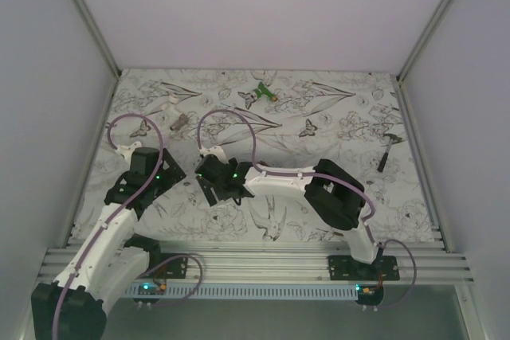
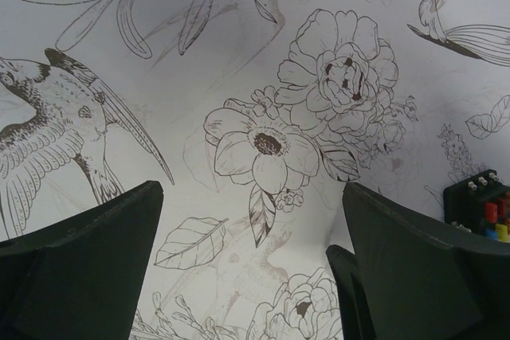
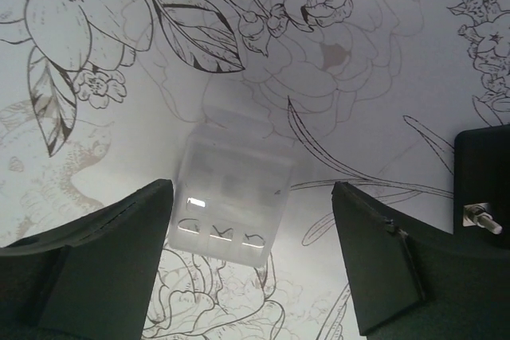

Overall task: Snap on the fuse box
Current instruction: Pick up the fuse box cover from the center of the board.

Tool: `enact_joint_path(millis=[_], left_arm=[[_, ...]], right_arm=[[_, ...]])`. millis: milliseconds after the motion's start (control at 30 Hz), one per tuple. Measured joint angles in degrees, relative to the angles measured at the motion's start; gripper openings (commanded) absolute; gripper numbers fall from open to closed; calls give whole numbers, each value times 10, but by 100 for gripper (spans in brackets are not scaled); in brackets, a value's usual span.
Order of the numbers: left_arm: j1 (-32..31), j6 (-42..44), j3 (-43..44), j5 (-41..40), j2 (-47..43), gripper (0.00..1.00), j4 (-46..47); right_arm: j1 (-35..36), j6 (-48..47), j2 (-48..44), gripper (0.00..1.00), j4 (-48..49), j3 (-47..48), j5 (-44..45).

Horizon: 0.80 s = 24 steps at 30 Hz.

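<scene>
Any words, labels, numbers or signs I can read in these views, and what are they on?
No text is readable in any view.
On the clear cover: faint raised marks near its lower edge, too blurred to read.
On the fuse box: coloured fuses, no legible numbers.
On the tablecloth: only drawn flowers and birds, no lettering.

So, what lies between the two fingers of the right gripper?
A clear plastic cover lies flat on the printed cloth between them, and the right gripper stands open around it. The right wrist view shows this.
</scene>
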Motion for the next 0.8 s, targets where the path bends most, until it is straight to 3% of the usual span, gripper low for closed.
enact_joint_path(millis=[133, 400, 600, 800], left_arm=[[0, 0, 0, 11, -3, 100, 0], [0, 0, 0, 33, -4, 100, 0], [0, 1, 0, 62, -1, 100, 5], [-2, 11, 0, 108, 32, 100, 21]], right_arm=[[0, 1, 1, 70, -10, 0, 9], [0, -20, -14, 55, -28, -10, 12], [-14, -66, -83, 46, -32, -47, 9], [-83, -140, -175, 39, -29, -95, -19]])
